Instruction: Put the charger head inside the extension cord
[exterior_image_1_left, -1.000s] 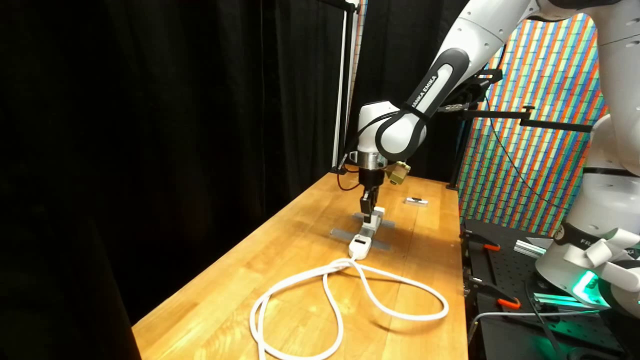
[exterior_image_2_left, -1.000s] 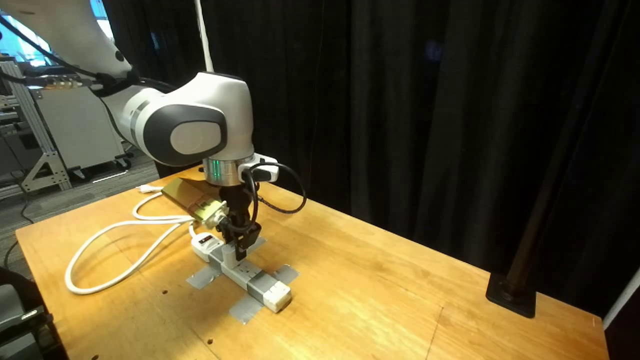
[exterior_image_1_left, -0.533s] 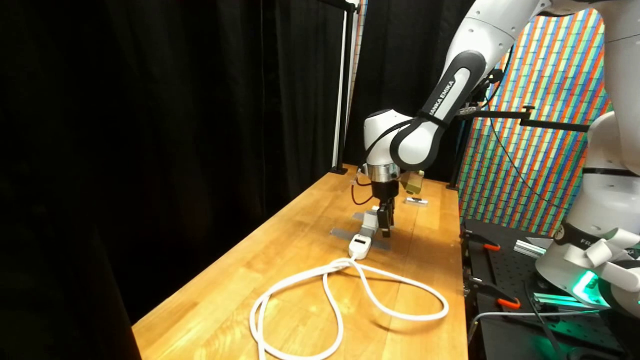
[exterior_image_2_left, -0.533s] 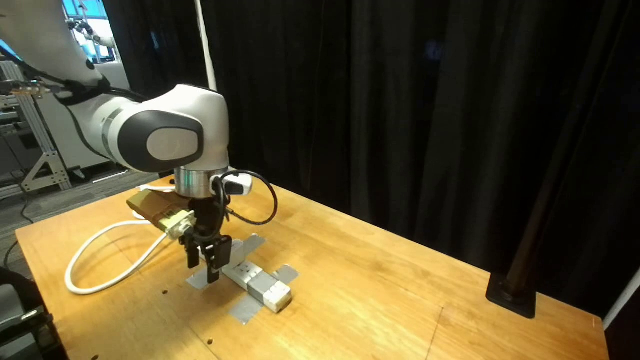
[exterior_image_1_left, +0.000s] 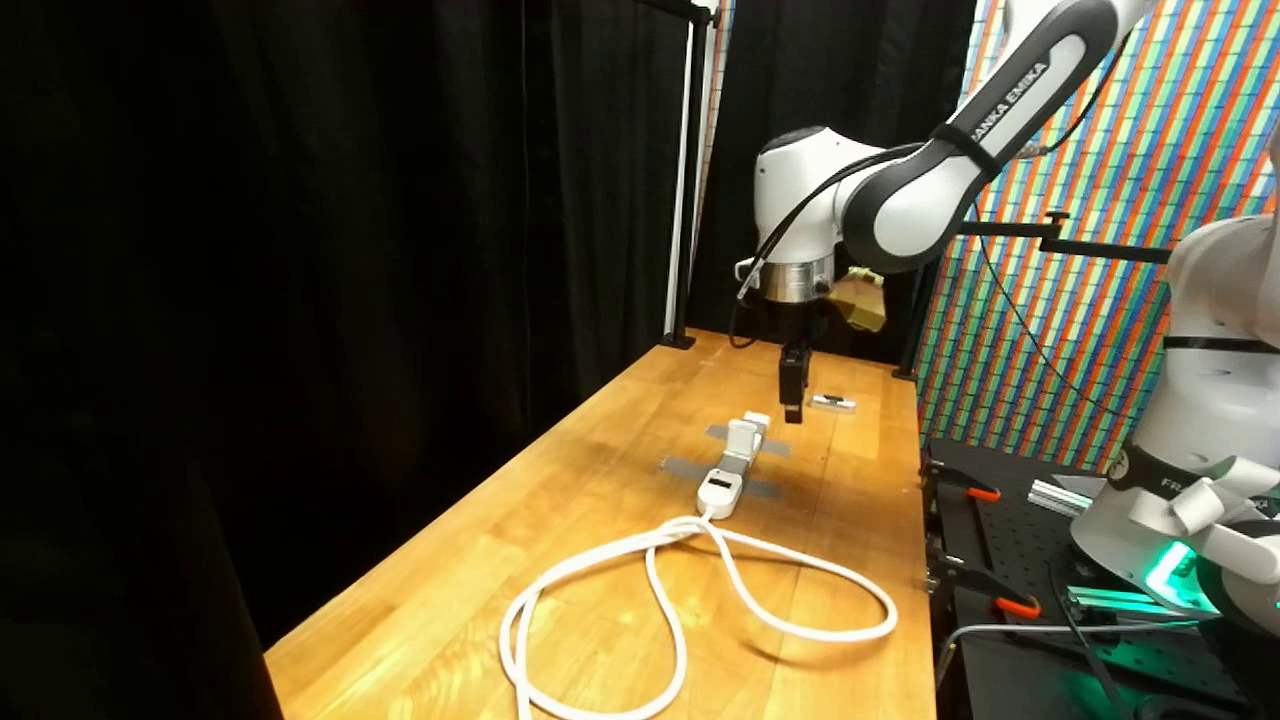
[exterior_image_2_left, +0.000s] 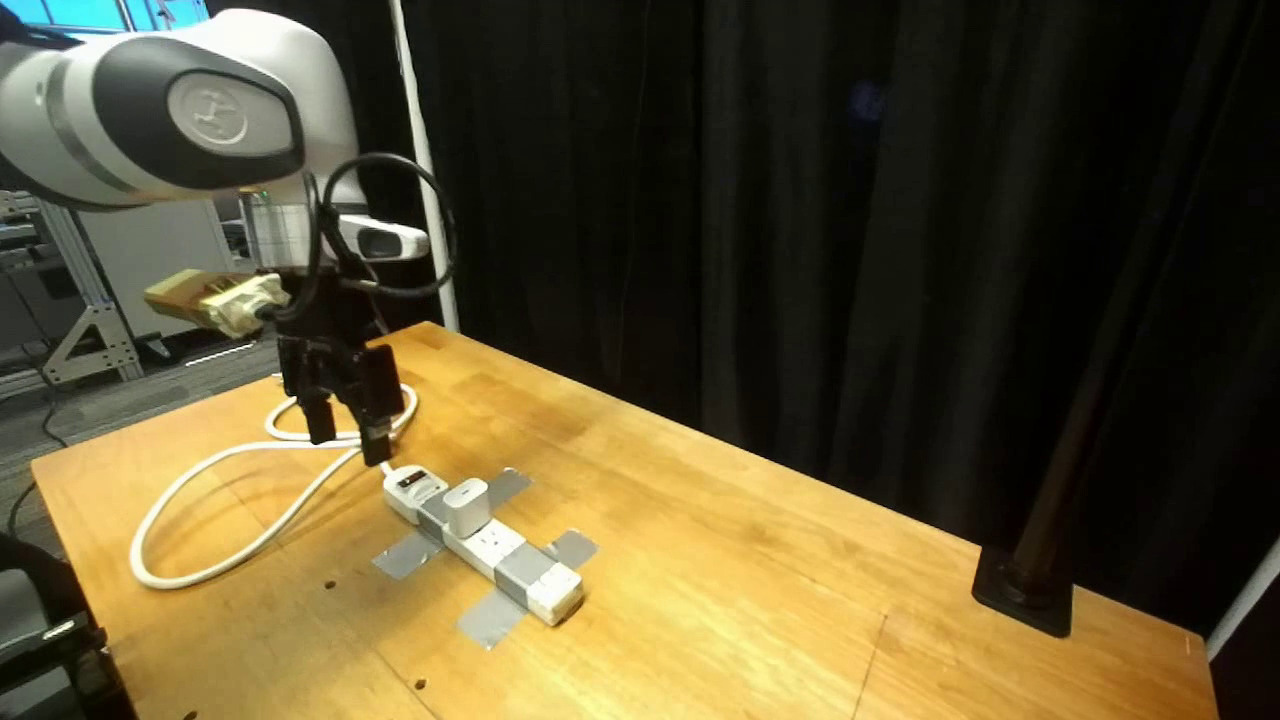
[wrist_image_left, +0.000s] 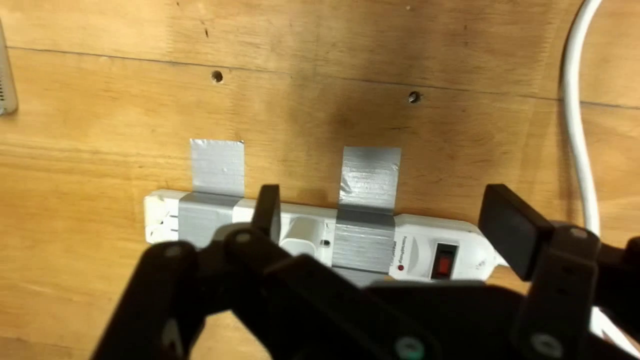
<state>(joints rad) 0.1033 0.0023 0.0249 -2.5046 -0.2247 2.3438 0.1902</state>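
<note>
The charger head stands upright on the socket face of the extension cord, near its switch end, with no prongs showing. In an exterior view, the same charger head rises from the white strip. My gripper hangs in the air above the table, apart from the charger head, its two fingers spread with nothing between them. Seen from the wrist, the gripper is wide open over the extension cord. One finger partly overlaps the view beside the charger head.
Grey tape crosses the strip and sticks to the table. White cable loops lie on the wood at the switch end. A small pale object lies farther back. A black post base stands near a table edge.
My gripper opened and let go of the charger head, moved off to its side, then rose well above the table. The charger head has stayed upright on the strip.
</note>
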